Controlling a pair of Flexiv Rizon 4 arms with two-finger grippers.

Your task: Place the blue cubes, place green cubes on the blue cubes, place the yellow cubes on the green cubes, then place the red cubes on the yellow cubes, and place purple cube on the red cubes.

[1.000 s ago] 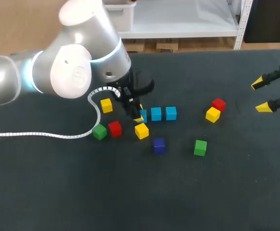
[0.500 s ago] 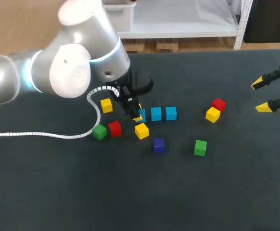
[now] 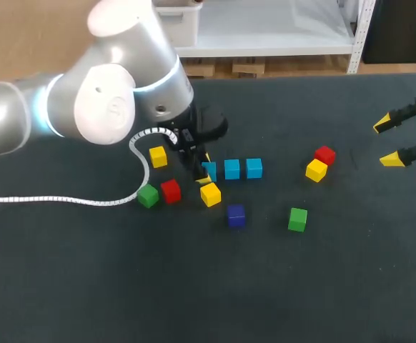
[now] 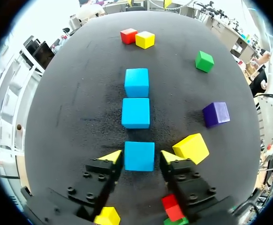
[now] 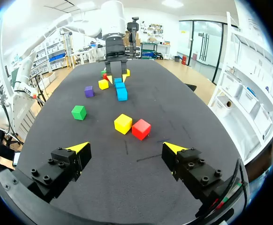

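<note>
My left hand (image 4: 137,158) was down on the dark worktop (image 3: 194,286) with the nearest blue cube (image 4: 139,156) between its yellow-tipped fingers. One finger looked to be against the cube's side, but a thin dark gap showed at the other, so I took the hand as open rather than gripping, though the wrist view left that close to call. That cube sat flat on the worktop at the end of a straight row. The middle blue cube (image 4: 136,113) lay a little ahead of it, and the far blue cube (image 4: 137,82) lay just beyond that, almost touching. No cube was stacked on another. A tilted yellow cube (image 4: 191,147) lay just beside the left hand's finger, with the purple cube (image 3: 236,214) near it. Behind the hand were a second yellow cube (image 3: 158,156) and, side by side, a red cube (image 3: 170,190) and a green cube (image 3: 148,196). Further along the worktop another green cube (image 3: 297,219) sat alone, and a third yellow cube (image 3: 316,170) lay just beside a second red cube (image 3: 324,154). My right hand (image 5: 126,148) hung over the worktop's right edge, well apart from every cube, with its fingers spread wide and nothing between them.
</note>
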